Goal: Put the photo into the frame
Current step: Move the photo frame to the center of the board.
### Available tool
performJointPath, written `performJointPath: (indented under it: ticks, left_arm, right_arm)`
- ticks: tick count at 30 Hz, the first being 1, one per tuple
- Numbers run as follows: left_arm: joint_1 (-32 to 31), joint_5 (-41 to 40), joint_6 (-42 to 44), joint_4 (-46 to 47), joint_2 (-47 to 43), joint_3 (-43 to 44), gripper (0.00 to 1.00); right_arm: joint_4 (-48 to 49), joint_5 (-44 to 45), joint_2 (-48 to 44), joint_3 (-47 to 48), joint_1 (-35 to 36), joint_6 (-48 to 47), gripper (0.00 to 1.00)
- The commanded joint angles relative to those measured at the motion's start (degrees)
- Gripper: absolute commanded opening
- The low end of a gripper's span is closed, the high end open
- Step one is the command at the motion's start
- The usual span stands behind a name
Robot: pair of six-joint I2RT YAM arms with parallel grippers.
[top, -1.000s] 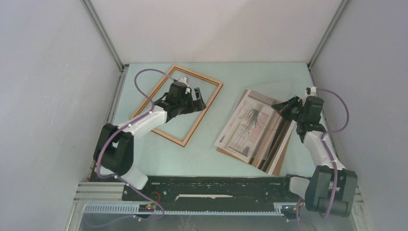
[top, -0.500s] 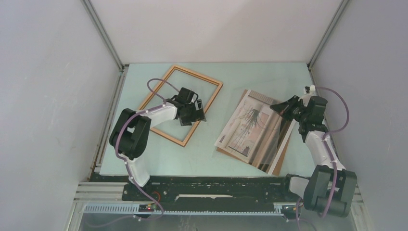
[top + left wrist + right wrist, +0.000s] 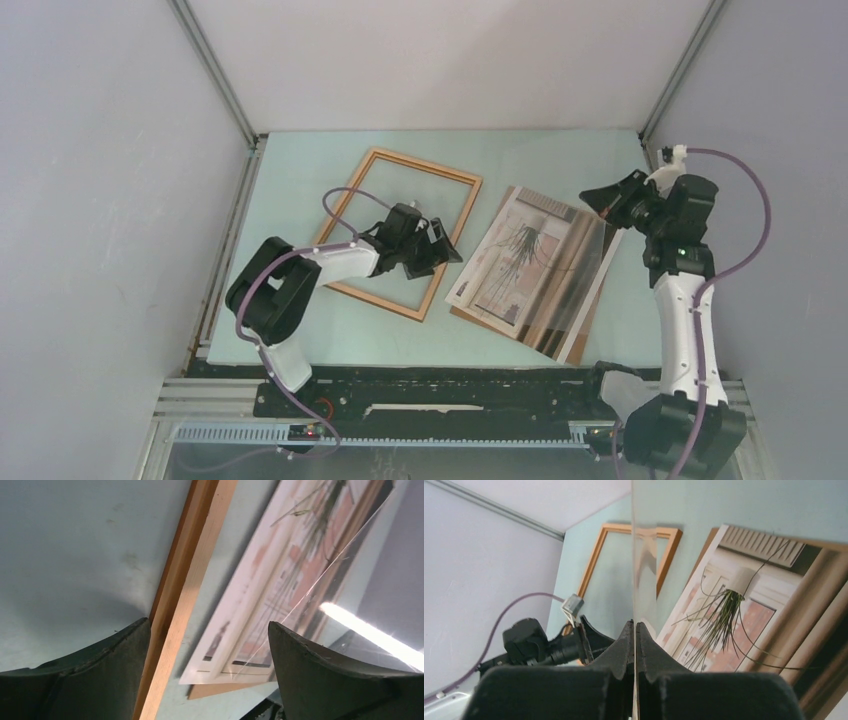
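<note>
The frame (image 3: 428, 165), thin light wood and empty, lies left of centre. My left gripper (image 3: 432, 250) is open astride the frame's right rail (image 3: 185, 595), which runs along the inner side of one finger (image 3: 100, 670). The photo (image 3: 515, 255) of a spiky plant lies flat just right of the frame, on a brown backing board (image 3: 468, 316). My right gripper (image 3: 603, 197) is shut on the far edge of a clear sheet (image 3: 585, 280), holding it tilted up over the photo (image 3: 734, 615). That sheet (image 3: 644, 560) shows edge-on in the right wrist view.
Grey enclosure walls stand on the left, right and back. A metal rail (image 3: 225, 240) runs along the table's left edge. The black base bar (image 3: 430, 395) lies across the near edge. A narrow strip of table separates frame and photo.
The frame has slid right toward the photo with my left gripper, which moved from inside it to its right rail. My right gripper has lifted the clear sheet higher and farther back.
</note>
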Motion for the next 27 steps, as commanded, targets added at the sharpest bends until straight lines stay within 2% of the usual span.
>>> performJointPath:
  ticks: [1, 10, 14, 19, 23, 27]
  left_arm:
    - [-1.8, 2.5, -8.2, 11.6, -2.9, -3.9, 0.89]
    - [-5.7, 2.0, -18.4, 30.2, -2.3, -9.7, 0.90]
    - [-8.2, 0.7, -19.8, 33.5, -1.8, -8.7, 0.92]
    - [-8.3, -0.6, -20.4, 37.3, -1.8, -9.4, 0.94]
    - [-6.2, -0.8, -16.3, 36.0, -6.0, -12.3, 0.97]
    - [-1.9, -1.2, -8.9, 26.6, -12.9, -15.4, 1.00]
  right_arm:
    - [-8.2, 2.8, -1.7, 5.6, -0.7, -3.2, 0.00]
    - [-7.1, 2.2, 0.1, 10.3, -0.4, 1.6, 0.00]
    - [-6.4, 2.9, 0.3, 11.6, -0.2, 3.4, 0.00]
    - [-4.9, 3.6, 1.7, 13.2, 0.3, 6.5, 0.00]
    - [-4.7, 5.1, 3.5, 14.9, 2.2, 6.8, 0.00]
    - [-4.5, 7.0, 4.6, 14.8, 4.7, 6.5, 0.00]
